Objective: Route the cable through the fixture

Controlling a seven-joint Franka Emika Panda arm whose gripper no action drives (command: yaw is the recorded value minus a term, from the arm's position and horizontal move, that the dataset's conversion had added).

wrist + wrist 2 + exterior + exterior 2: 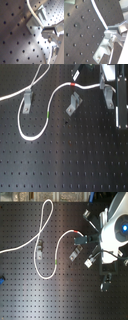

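The white cable comes in from the first exterior view's left, loops at the back, passes the left fixture and bends round in a U. It rises past its green mark to its red band, above the middle fixture. It then runs right to my gripper, beside a third fixture. In both wrist views the fingers appear shut on the cable, next to a metal fixture. In the second exterior view the arm's head hides the fingertips.
The black perforated board carries everything. A black post stands at the first exterior view's right edge. A small blue object lies at the second exterior view's left edge. Camera brackets stick out around the arm's head.
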